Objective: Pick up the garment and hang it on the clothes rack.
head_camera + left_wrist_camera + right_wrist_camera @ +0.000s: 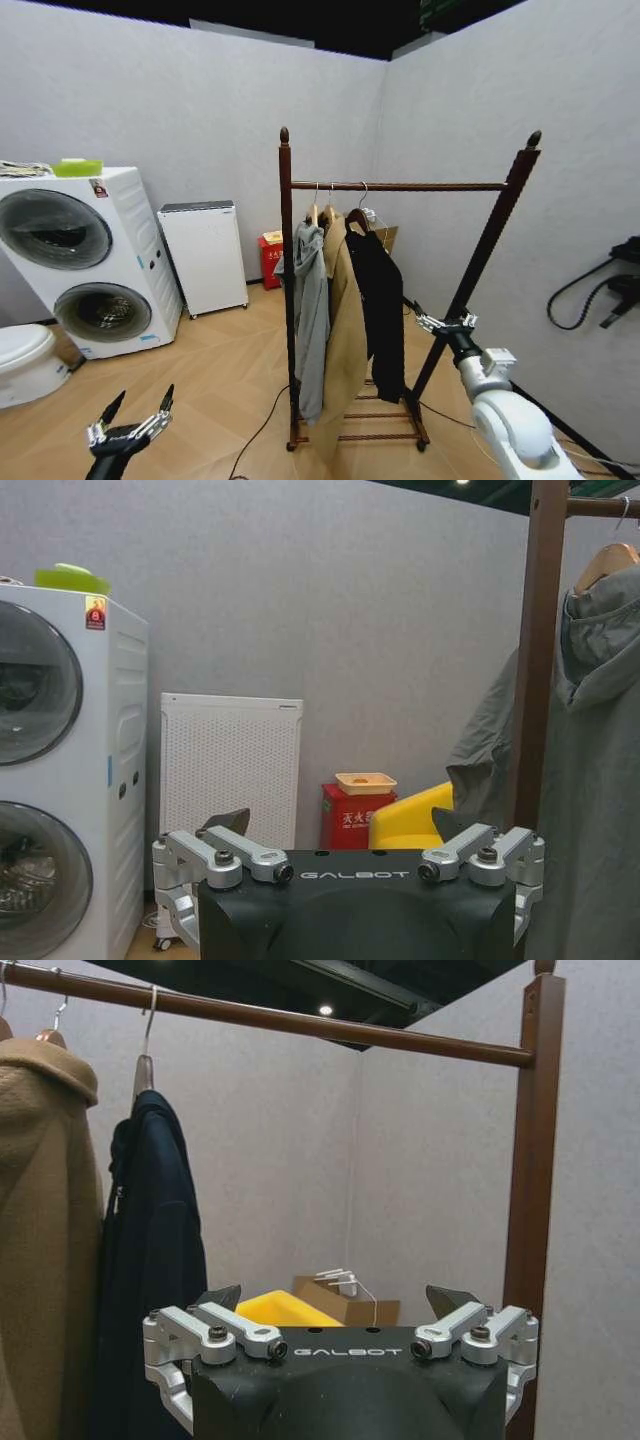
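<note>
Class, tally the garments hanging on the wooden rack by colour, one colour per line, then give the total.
Grey: 1, the hooded sweatshirt
Tan: 1, the long coat
Black: 1, the long garment
Total: 3, all on hangers on the clothes rack

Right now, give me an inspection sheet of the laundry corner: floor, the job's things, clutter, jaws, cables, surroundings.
Surface: wood floor, bare by the rack.
Job's things: black garment hangs on a hanger from the clothes rack bar, beside the tan coat and grey hoodie.
Clutter: red box, cardboard box.
Grippers: left gripper low, jaws open, empty; right gripper by the rack's right post, jaws open, empty.
Cables: black cable on the floor.
Surroundings: stacked washers, white cabinet, grey walls.
</note>
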